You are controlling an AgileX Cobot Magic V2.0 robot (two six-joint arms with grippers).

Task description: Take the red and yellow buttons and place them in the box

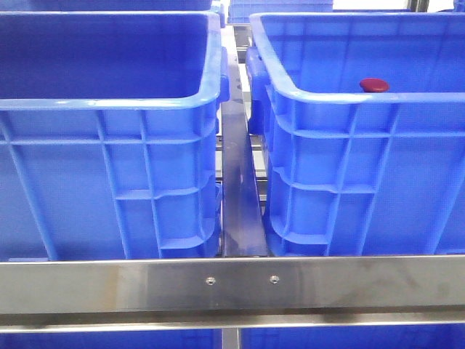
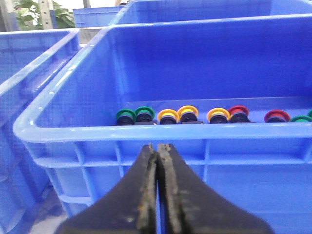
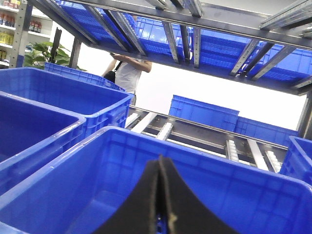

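A steel crossbar (image 1: 232,283) fronts two large blue ribbed plastic crates (image 1: 109,145) – a dark red domed button (image 1: 374,85) lies in the right one (image 1: 363,160); both claws – left (image 2: 157,151), right (image 3: 161,163) – are pressed together, empty.

Bright even overhead light, blown-out white background behind the rack (image 3: 195,29), soft glare on the steel rail (image 1: 232,283), tool (image 2: 157,195) blurred up close, mild grain.

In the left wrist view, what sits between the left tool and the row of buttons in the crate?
Only the crate's near wall and rolled rim. The left tool, shut, hovers just outside it; the buttons lie on the floor inside.
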